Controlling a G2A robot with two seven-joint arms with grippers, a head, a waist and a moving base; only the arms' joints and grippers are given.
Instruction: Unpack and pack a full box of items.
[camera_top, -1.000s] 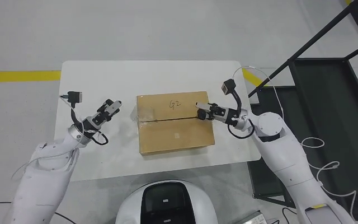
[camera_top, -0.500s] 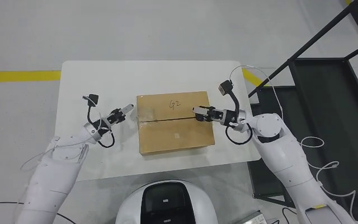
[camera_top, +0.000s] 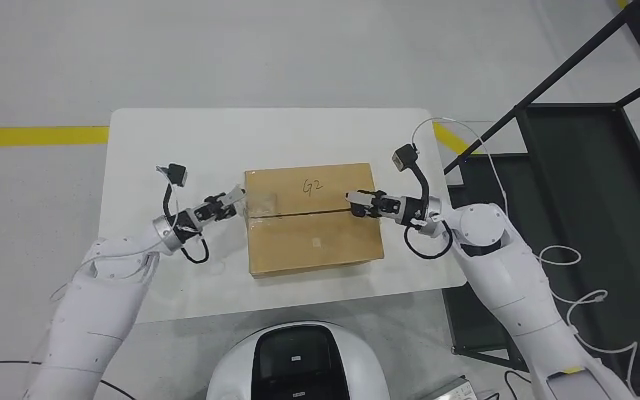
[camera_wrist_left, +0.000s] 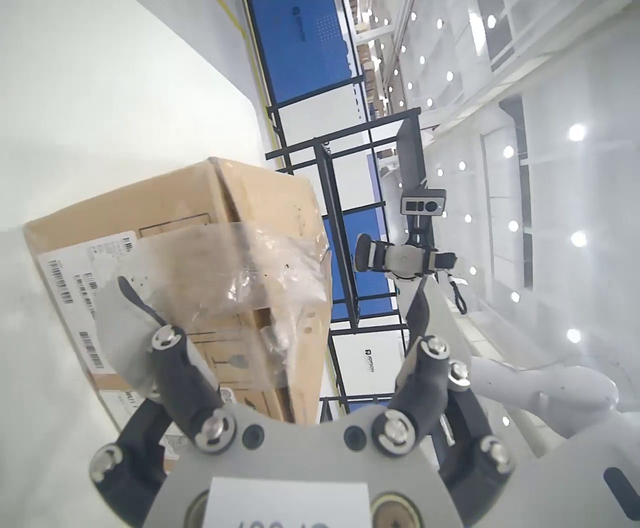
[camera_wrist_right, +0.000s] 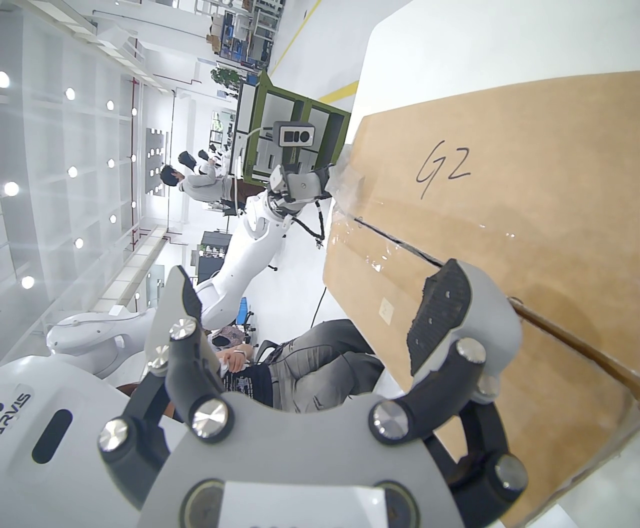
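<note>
Right gripper (camera_wrist_right: 315, 295) is spread wide at the near end of the cardboard box (camera_wrist_right: 500, 225), its ribbed pad (camera_wrist_right: 440, 310) over the top-flap seam. The flaps are closed, with clear tape (camera_wrist_right: 350, 235) crinkled along the slit. At the box's far end the left gripper (camera_wrist_right: 327, 177) sits right by the tape. The white table (camera_wrist_right: 450, 45) shows beyond the box.

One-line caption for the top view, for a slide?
Closed cardboard box on the white table, with the left gripper and right gripper open at its opposite ends.
</note>
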